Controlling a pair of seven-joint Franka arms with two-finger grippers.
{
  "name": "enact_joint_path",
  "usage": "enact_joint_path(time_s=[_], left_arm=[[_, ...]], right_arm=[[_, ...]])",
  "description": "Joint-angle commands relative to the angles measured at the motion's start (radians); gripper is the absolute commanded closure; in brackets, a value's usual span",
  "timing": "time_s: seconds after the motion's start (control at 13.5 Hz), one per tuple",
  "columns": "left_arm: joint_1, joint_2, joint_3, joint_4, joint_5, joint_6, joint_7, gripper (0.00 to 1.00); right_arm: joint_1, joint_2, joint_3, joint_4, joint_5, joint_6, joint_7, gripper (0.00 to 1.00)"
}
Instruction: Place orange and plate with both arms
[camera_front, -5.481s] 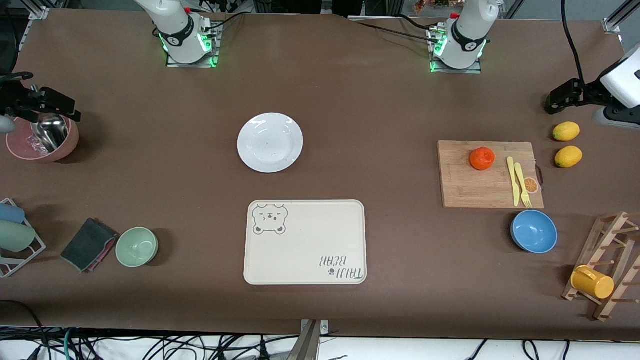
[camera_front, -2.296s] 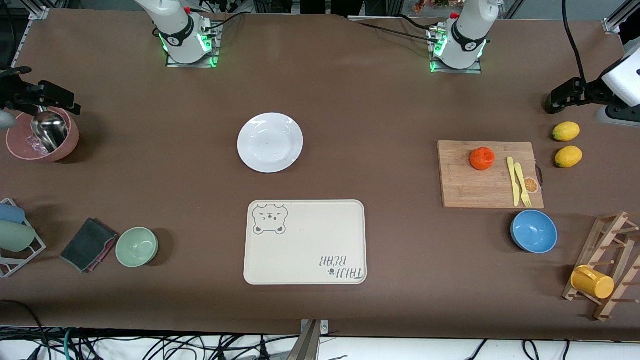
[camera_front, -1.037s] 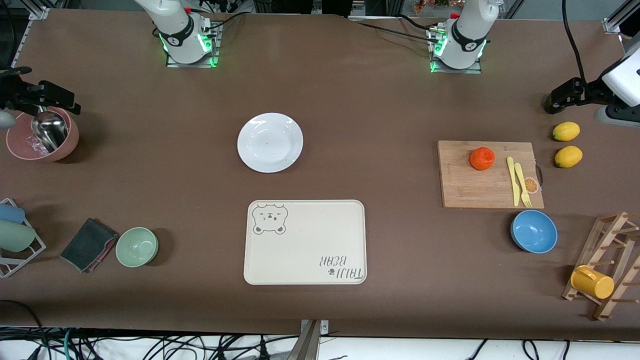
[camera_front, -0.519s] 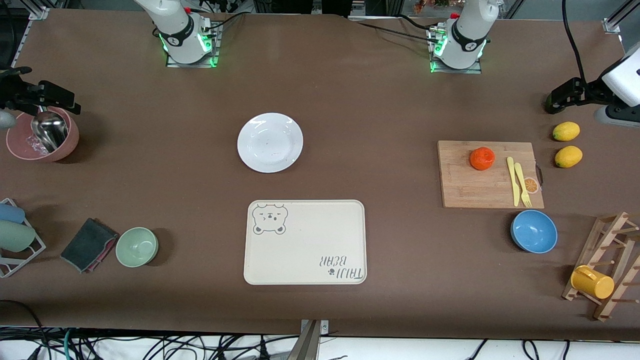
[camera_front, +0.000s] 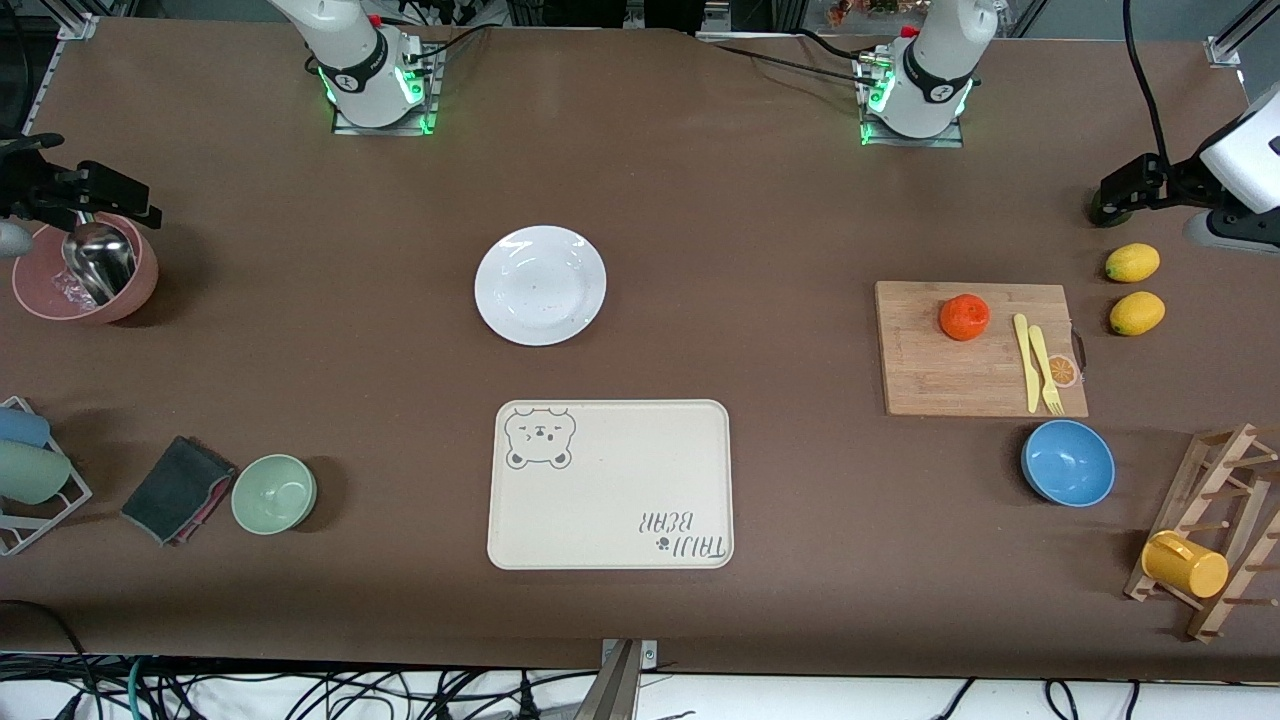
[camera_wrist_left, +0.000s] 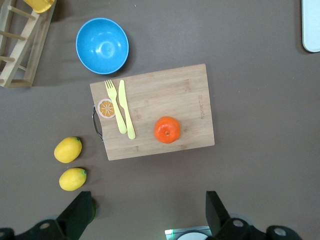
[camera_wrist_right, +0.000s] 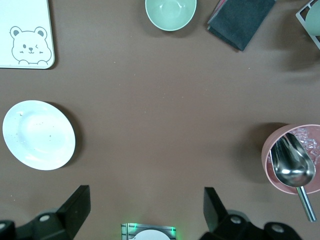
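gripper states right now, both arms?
Left gripper: open, holding nothing, up over the table near the lemons.
Right gripper: open, holding nothing, near the pink bowl.

A glossy white plate (camera_front: 540, 285) lies on the matt brown table (camera_front: 750, 220), the dimpled orange (camera_front: 964, 317) on a grained wooden board (camera_front: 930, 375), and a shiny metal scoop (camera_front: 98, 262) in a pink bowl (camera_front: 135, 290).
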Motion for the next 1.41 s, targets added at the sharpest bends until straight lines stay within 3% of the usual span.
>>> enact_joint_path(time_s=[0.0,0.67,1.04,1.19,1.33], left_arm=[[-0.008,0.000,0.001,0.005,0.020,-0.022,0.001,0.00],[-0.009,0.015,0.001,0.010,0.019,-0.022,0.007,0.00],[-0.011,0.261,0.001,-0.007,0.017,-0.007,-0.009,0.00],[-0.008,0.305,0.001,-0.064,-0.006,0.097,-0.009,0.00],[0.015,0.281,0.001,-0.201,-0.020,0.268,-0.009,0.00]], right_arm=[[-0.003,-0.007,0.000,0.011,0.007,-0.018,-0.005,0.00],[-0.003,-0.007,0.000,0.009,0.007,-0.018,-0.005,0.00],[-0.003,-0.007,0.000,0.009,0.007,-0.018,-0.005,0.00],[-0.003,-0.007,0.000,0.008,0.007,-0.018,-0.005,0.00],[-0.003,-0.007,0.000,0.008,0.007,-0.018,-0.005,0.00]])
